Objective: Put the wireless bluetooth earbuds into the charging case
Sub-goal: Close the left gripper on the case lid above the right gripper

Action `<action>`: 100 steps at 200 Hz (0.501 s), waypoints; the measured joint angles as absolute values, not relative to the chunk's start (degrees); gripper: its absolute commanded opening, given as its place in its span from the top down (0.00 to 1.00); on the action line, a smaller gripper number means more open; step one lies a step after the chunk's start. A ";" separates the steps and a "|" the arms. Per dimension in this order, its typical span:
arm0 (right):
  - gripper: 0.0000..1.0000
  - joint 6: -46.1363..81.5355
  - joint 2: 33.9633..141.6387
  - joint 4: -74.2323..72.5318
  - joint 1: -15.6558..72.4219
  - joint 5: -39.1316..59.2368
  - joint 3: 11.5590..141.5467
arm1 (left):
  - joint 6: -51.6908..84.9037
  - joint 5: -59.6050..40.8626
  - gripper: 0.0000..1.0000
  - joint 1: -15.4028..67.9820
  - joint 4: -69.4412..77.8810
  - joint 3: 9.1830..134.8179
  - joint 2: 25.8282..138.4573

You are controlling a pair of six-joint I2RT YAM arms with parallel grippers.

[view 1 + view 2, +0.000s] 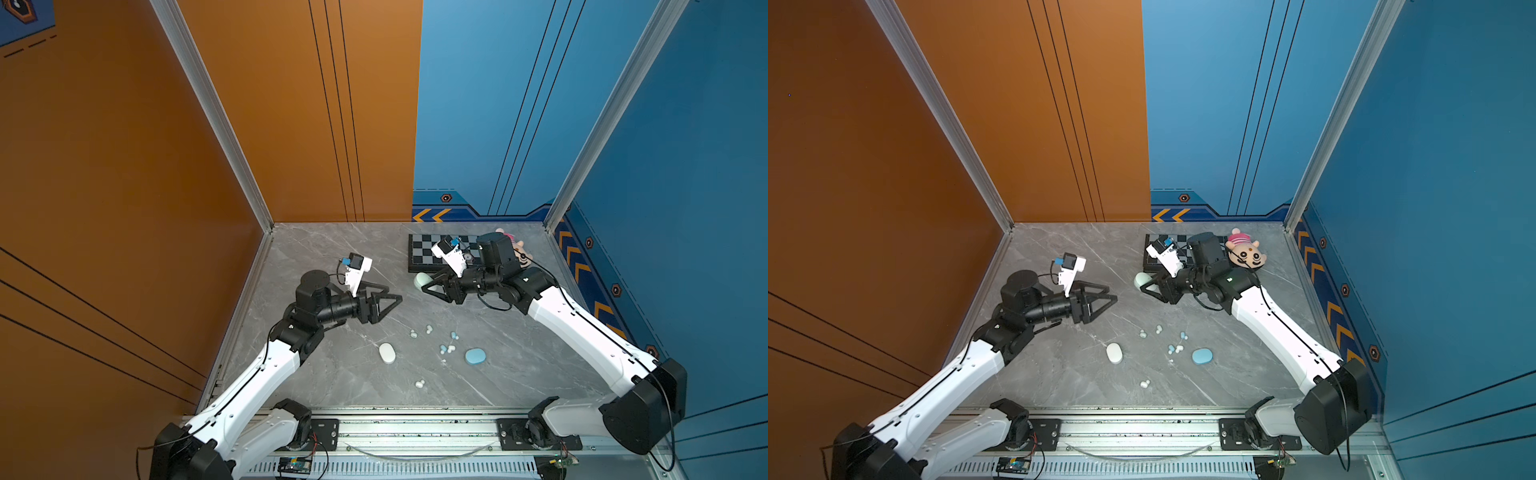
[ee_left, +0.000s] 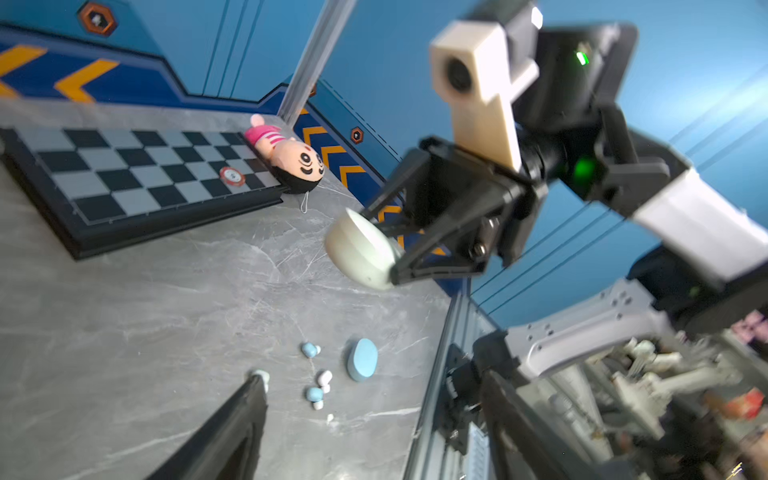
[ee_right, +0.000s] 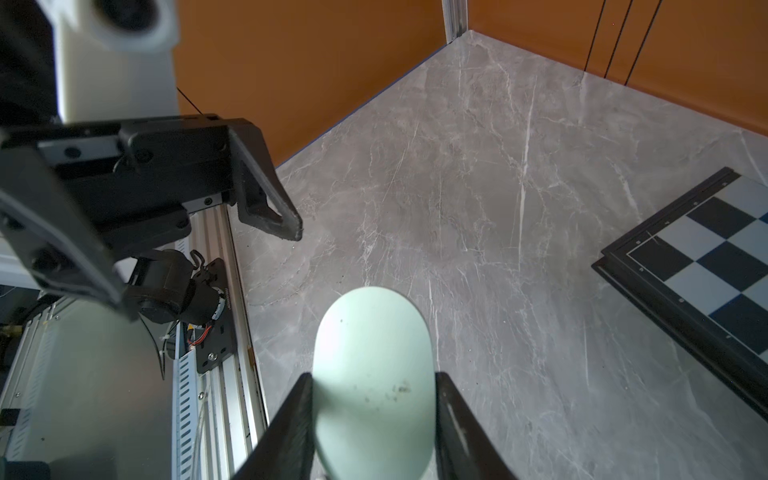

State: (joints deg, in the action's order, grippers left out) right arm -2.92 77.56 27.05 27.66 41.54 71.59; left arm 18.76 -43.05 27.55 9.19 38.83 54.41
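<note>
1. Jaws of the right gripper [image 2: 380, 245] are standing about half open and pinching the mint green case [image 3: 374, 374] on its two long sides. The case is sticking out past the fingertips, above the table [image 1: 324, 249], and it is looking shut.
2. Jaws of the left gripper [image 1: 395, 293] are gaping wide and holding nothing. They are pointing toward the right jaws, with bare table between them.
3. All the earbuds are lying loose on the table, out of any case and well apart from the right jaws.
4. The mint earbuds [image 1: 413, 333] are lying nearest the left jaws, just past their tips.
5. The blue earbuds [image 1: 444, 348] are lying a bit farther from the left jaws, with one white bud touching one of them.
6. The white earbuds [image 1: 420, 383] are lying apart from each other, one of them farthest from both sets of jaws.
7. A white case [image 1: 387, 353] and a blue case [image 1: 475, 356] are lying shut beside the buds.
8. Behind the right jaws a chessboard [image 2: 124, 174] is lying flat, with a plush toy [image 1: 1246, 253] at its edge.
9. A round red and white chip [image 2: 232, 176] is sitting on the board. Its marks are too blurry to read.
</note>
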 measured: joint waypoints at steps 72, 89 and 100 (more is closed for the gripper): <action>0.71 -11.77 77.87 43.42 26.11 49.50 77.41 | -3.42 -47.16 0.22 33.12 9.52 39.75 61.01; 0.69 -14.52 77.89 46.72 26.30 49.80 78.04 | -3.66 -48.77 0.22 33.12 10.11 40.60 62.54; 0.68 -15.79 77.89 48.23 26.50 50.04 78.19 | -3.62 -50.02 0.22 33.12 10.83 41.12 63.44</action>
